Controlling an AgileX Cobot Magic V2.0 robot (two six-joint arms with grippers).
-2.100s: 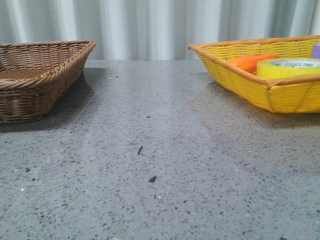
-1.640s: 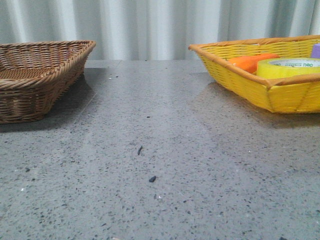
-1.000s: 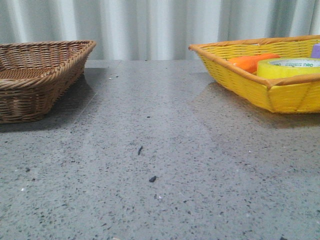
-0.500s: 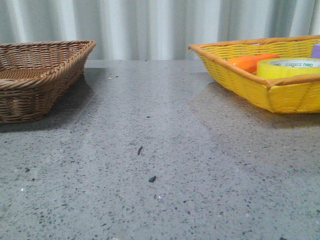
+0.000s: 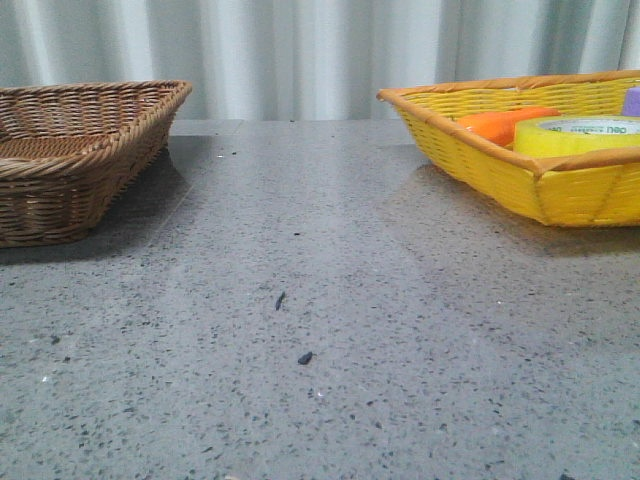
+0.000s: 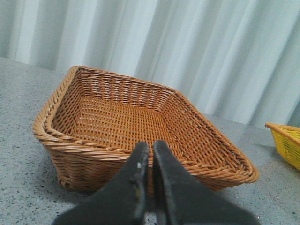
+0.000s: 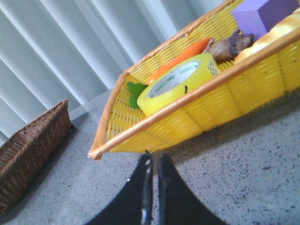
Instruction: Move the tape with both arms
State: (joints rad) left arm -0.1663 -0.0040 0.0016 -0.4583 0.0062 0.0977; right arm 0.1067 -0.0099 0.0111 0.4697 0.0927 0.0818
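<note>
The yellow tape roll (image 5: 578,135) with its whitish, green-lettered rim lies in the yellow basket (image 5: 480,165) at the right back of the table. It also shows in the right wrist view (image 7: 180,83). My right gripper (image 7: 153,158) is shut and empty, low over the table just outside that basket's wall (image 7: 206,112). My left gripper (image 6: 150,146) is shut and empty in front of the brown wicker basket (image 6: 117,122). Neither arm shows in the front view.
An orange carrot (image 5: 500,124) and a purple block (image 5: 631,101) lie beside the tape; the right wrist view also shows the carrot (image 7: 180,56), the purple block (image 7: 262,14) and a small brown figure (image 7: 229,45). The brown basket (image 5: 70,150) stands at the left. A curtain hangs behind.
</note>
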